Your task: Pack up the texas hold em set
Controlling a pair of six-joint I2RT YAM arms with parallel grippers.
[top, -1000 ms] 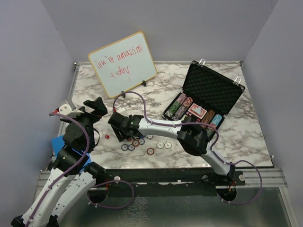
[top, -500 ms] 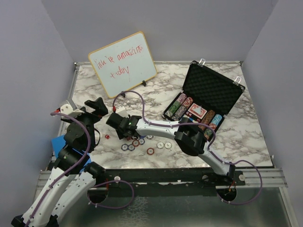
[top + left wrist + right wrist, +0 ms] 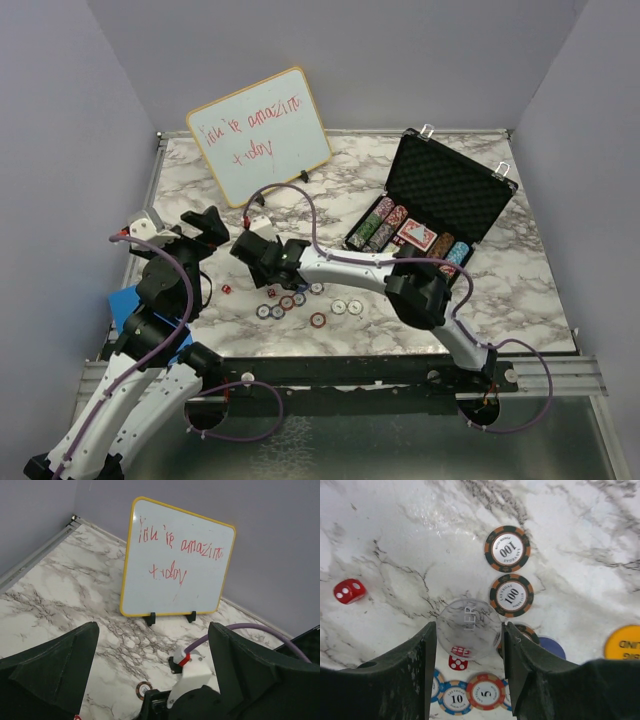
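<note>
End effector (image 3: 469, 634) pinching clear disc (image 3: 468, 625), poker chips (image 3: 507, 548), red dice (image 3: 349, 591)

Soft, even light from above, bright, with no glare on the marble table (image 3: 520, 290) and only faint shadows. The overhead view is sharp. In the wrist views the dark fingers (image 3: 380, 685) at 6 o'clock blur; the clear disc (image 3: 469, 628) looks hazy, the whiteboard (image 3: 177, 565) crisp
</note>
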